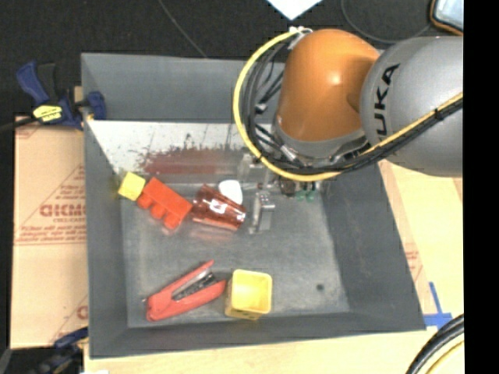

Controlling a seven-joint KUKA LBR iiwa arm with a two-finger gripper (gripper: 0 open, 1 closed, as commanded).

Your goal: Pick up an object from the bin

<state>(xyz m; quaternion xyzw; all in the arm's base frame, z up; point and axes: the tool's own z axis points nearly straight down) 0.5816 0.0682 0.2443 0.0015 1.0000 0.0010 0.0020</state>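
Camera view: the gripper (260,207) hangs low over the middle of the grey bin (312,244), beneath the arm's orange cover (327,84). Whether it is set wide or narrow cannot be told from this angle, and nothing is seen held in it.

The nearest thing is a red translucent bottle-like object (217,210), lying flat just left of the gripper. Its right end is touching or all but touching the gripper's metal. Its long axis runs left to right across the bin, dipping slightly towards the right. A small white piece (231,190) sits against its upper edge. Further left, an orange toy block (165,202) touches or very nearly touches the red object, with a yellow block (131,185) at its far end.

Well apart, along the near wall, lie a red stapler (183,291) and a yellow cup (249,293), side by side.

Judgement: the pick is not yet made. A grasp on the red object would require a short shift leftwards, closing across its narrow width.
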